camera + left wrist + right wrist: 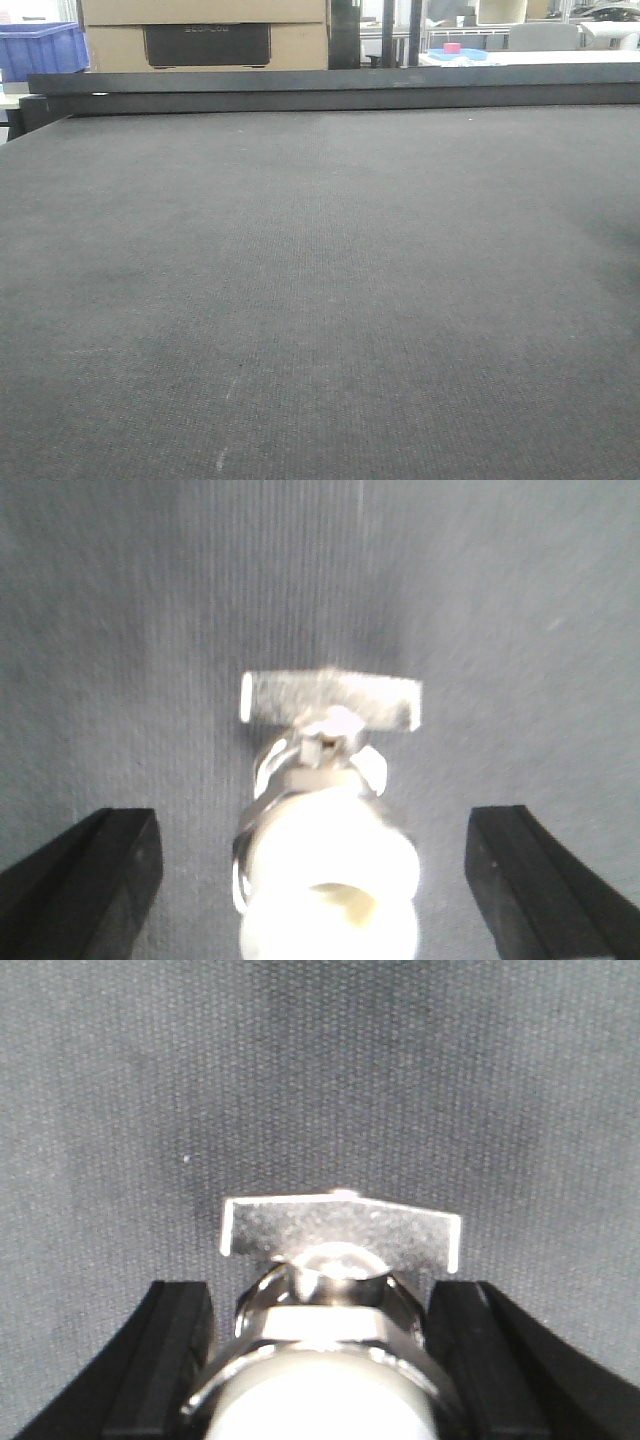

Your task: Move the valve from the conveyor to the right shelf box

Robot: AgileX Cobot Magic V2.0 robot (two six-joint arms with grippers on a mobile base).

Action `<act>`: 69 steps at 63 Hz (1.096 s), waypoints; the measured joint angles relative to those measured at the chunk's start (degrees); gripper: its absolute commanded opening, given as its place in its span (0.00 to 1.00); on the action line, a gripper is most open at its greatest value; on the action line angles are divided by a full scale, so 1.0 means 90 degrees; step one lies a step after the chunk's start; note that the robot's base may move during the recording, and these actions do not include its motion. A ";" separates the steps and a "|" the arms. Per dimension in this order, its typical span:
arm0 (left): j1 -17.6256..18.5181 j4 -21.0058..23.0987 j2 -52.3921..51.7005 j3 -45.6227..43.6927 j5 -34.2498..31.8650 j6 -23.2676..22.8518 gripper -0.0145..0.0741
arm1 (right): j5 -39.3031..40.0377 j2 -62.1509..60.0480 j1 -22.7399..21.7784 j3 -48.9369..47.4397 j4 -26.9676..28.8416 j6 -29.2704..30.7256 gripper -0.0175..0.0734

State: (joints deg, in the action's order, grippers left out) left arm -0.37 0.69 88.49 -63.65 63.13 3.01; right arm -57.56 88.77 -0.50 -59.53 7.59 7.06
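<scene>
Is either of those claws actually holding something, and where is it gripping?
The right gripper seems to clasp a valve by the sides of its metal body. The left gripper stands open around another valve, touching nothing.

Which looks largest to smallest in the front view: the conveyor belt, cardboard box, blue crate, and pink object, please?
1. conveyor belt, nearest the camera
2. cardboard box
3. blue crate
4. pink object
Distance makes true sizes unsure.

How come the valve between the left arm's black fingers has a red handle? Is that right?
Not quite. The handle on the valve is silvery metal, not red, as the left wrist view shows. The rest holds: the valve sits between the left arm's black fingers.
</scene>
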 measured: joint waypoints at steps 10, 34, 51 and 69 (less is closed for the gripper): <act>0.0000 0.0000 0.0005 0.0301 -0.0466 0.0000 0.75 | 0.0028 0.0000 0.0000 0.0000 0.0000 0.0000 0.01; 0.0000 0.0000 0.0015 0.0395 -0.0969 0.0000 0.75 | 0.0053 0.0000 0.0000 0.0000 0.0000 0.0000 0.01; 0.0000 0.0000 0.0015 0.0395 -0.0943 0.0000 0.70 | 0.0053 0.0000 0.0000 0.0000 0.0011 0.0000 0.01; 0.0000 0.0009 0.0036 0.0395 -0.0858 0.0000 0.48 | 0.0053 0.0000 0.0000 0.0000 0.0011 0.0000 0.01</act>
State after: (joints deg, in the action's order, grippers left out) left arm -0.37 0.77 88.81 -60.10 55.41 3.01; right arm -57.08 88.77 -0.50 -59.53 7.69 7.06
